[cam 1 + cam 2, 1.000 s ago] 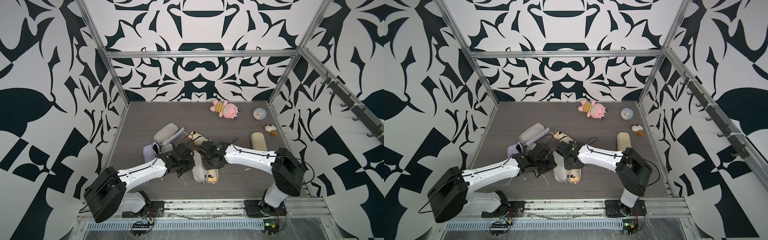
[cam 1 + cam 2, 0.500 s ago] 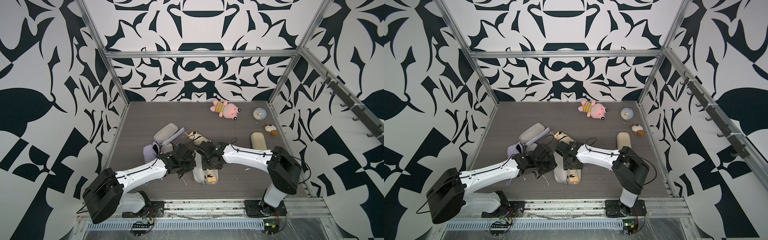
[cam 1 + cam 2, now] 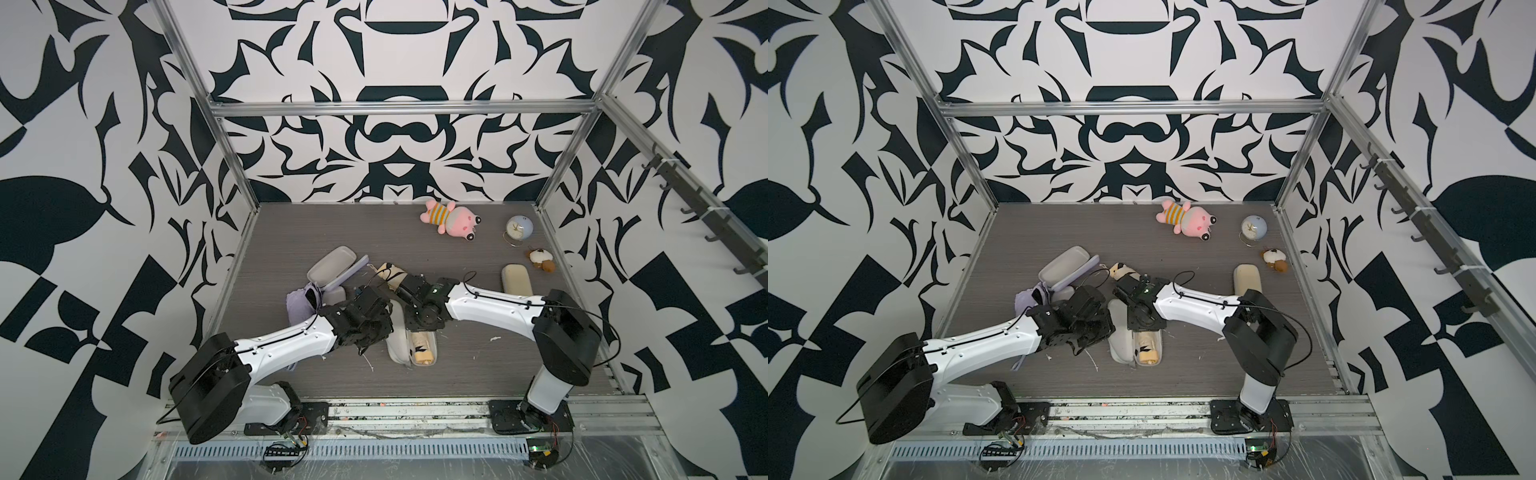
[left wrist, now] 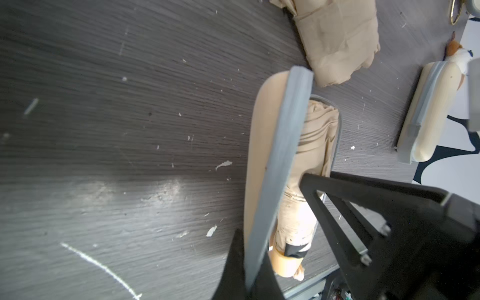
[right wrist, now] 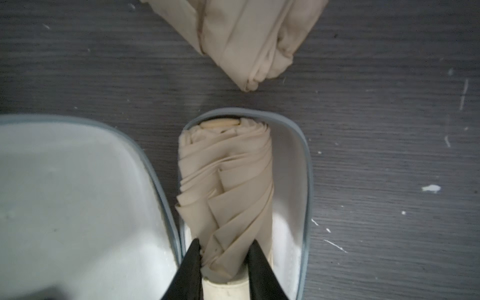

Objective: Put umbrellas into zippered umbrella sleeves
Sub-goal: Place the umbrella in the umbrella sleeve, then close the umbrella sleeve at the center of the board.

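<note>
Dark tabletop (image 5: pixel 389 130) is bearing a beige umbrella (image 5: pixel 226 194) lying inside its open beige sleeve (image 5: pixel 306 168). The right gripper (image 5: pixel 226 241) is pinching the fabric, seemingly seating it deeper, while the left gripper (image 4: pixel 250 259) is clamping the lid (image 4: pixel 255 155) by its edge, holding it clear.

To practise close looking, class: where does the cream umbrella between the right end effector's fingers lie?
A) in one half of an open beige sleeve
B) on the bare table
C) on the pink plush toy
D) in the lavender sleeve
A: the right wrist view shows the rolled umbrella lying in the white-lined half of the open beige sleeve, the right end effector closed on its fabric.
</note>
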{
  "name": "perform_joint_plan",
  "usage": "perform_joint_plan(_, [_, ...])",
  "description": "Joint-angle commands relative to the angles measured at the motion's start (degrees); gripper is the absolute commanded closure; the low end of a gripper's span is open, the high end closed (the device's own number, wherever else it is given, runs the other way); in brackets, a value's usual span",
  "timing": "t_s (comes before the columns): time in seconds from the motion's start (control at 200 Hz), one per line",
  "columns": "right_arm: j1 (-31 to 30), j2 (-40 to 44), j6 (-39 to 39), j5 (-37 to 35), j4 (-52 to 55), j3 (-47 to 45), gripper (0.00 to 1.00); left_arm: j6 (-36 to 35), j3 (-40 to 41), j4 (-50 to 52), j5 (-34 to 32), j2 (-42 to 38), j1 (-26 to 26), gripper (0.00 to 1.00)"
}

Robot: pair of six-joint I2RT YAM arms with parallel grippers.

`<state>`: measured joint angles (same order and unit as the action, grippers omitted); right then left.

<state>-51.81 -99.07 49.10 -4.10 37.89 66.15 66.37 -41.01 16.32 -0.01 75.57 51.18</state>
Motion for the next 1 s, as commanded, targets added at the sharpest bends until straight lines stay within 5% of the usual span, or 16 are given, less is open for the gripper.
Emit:
perform_joint_plan(0.0, [0.73, 0.93, -3.91, 2.28, -1.27, 0.74, 0.63, -0.97, -1.96, -1.07, 1.36, -0.30, 0.16, 0.97])
perform_joint_plan(0.11, [3.25, 8.57, -7.79, 7.62, -1.16, -0.63, 0.42, -1.15, -1.71, -2.16, 2.99, -0.41, 0.15, 0.70])
perform_joint_plan(0.23, [10.34, 16.57, -9.82, 18.82, -3.94, -9.54, 0.34, -0.98, 0.91, -7.49, 5.18, -1.86, -0.01, 0.37])
perform_joint_plan(0.345, [18.70, 24.43, -11.04, 29.17, -8.80, -19.46, 0.28, -1.15, 2.90, -17.07, 9.82, -1.96, -0.35, 0.22])
perform_joint_plan(0.53, [27.05, 32.80, -10.03, 40.02, -16.77, -28.60, 0.02, -3.15, -0.83, -23.17, 17.39, 4.27, -0.29, 0.22])
perform_joint_plan(0.765, [29.75, 36.19, -7.46, 44.63, -24.37, -33.91, 0.01, -5.36, -2.74, -21.95, 20.93, 11.95, -0.37, 0.33])
perform_joint_plan(0.995, [23.81, 26.39, -12.99, 38.66, -20.66, -31.42, 0.01, -5.98, -1.99, -21.47, 20.41, 13.78, -0.99, 0.56])
